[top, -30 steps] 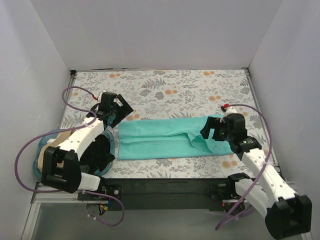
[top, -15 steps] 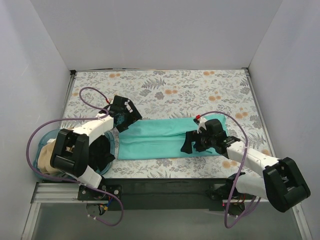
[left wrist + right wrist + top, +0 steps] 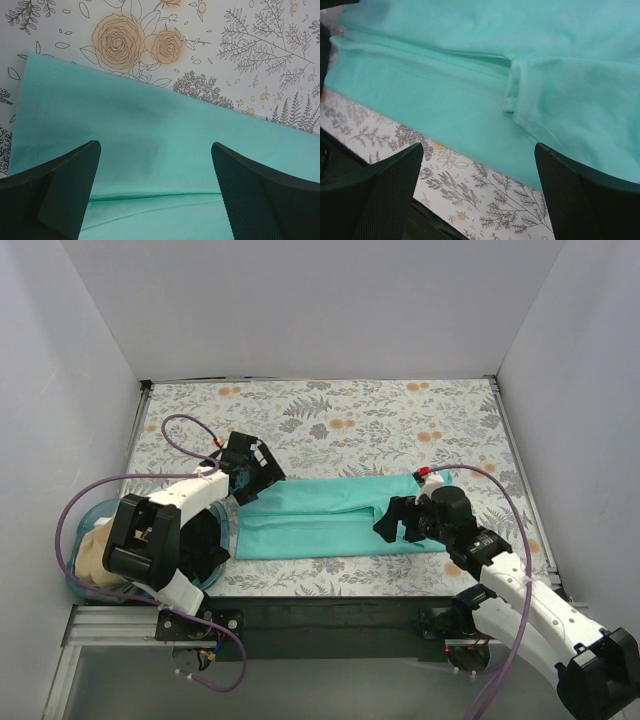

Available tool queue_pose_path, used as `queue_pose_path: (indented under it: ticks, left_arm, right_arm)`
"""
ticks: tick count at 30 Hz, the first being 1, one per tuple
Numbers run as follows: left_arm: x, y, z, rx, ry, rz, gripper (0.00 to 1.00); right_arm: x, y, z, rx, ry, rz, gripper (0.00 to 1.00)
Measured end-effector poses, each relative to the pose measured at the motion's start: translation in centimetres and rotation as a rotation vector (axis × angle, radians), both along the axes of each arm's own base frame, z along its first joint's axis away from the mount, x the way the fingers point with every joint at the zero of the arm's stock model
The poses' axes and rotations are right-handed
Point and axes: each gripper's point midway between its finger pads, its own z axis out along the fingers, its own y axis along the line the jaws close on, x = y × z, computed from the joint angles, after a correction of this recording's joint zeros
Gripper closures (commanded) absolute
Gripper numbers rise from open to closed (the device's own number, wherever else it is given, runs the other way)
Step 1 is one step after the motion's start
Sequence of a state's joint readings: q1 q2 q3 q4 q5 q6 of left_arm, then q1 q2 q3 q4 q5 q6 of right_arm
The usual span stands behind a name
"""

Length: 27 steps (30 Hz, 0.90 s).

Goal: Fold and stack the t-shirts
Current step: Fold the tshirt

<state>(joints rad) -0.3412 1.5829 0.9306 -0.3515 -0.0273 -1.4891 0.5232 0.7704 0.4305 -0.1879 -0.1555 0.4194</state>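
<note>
On left gripper (image 3: 155, 150), fingers spread wide, empty, over left hem corner of teal t-shirt (image 3: 320, 515). On right gripper (image 3: 479, 150), same wide gap, empty, above shirt's near edge. Shirt lies as long strip near front edge; floral tabletop (image 3: 350, 420) stretches beyond. Tan t-shirt (image 3: 95, 550) in basket (image 3: 85, 512), far left.

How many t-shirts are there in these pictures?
2. The teal-green t-shirt lies flat across the middle of the table; the tan-beige t-shirt sits bunched in the blue basket at near left, partly hidden.

Bright, even light; soft shadows
</note>
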Motion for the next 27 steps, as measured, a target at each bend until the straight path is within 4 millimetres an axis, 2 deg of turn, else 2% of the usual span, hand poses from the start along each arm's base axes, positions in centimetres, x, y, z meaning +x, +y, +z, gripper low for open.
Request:
queue_pose_path:
  ticks: [2,6,10,12,16,18,22,25,27]
  left_arm:
    - [0.0,-0.2,0.1,-0.003,-0.004,-0.007,0.07]
    - [0.1,-0.6,-0.2,-0.007,-0.007,-0.019,0.07]
    - [-0.6,-0.7,-1.5,0.0,0.023,-0.028,0.07]
    - [-1.1,-1.1,-2.0,0.003,0.032,-0.037,0.07]
    - [-1.6,-2.6,-1.9,0.0,0.008,-0.056,0.07]
    - [-2.8,-3.6,-1.9,-0.014,0.002,-0.068,0.07]
    - [-7.0,-5.6,-1.9,-0.038,-0.006,-0.095,0.07]
    - [-10.3,-7.5,-1.9,-0.078,-0.006,-0.111,0.07]
    - [-12.6,-9.5,-1.7,-0.107,0.004,-0.133,0.07]
  right_arm:
    - [0.6,-1.0,-0.5,-0.033,0.026,-0.075,0.02]
    - [2.0,-3.7,-3.1,-0.105,0.139,-0.217,0.02]
    - [3.3,-6.9,-6.4,-0.158,0.29,-0.349,0.02]
    - [3.8,-7.7,-7.4,-0.166,0.353,-0.382,0.02]
    - [8.1,-8.1,-7.2,-0.159,0.362,-0.407,0.02]
    - [10.5,-7.8,-7.3,-0.162,0.362,-0.397,0.02]
    - [16.6,-5.9,-7.0,-0.131,0.335,-0.324,0.02]
    - [22.3,-3.3,-6.5,-0.062,0.282,-0.228,0.02]
    - [25.9,-1.5,-6.3,-0.021,0.249,-0.16,0.02]
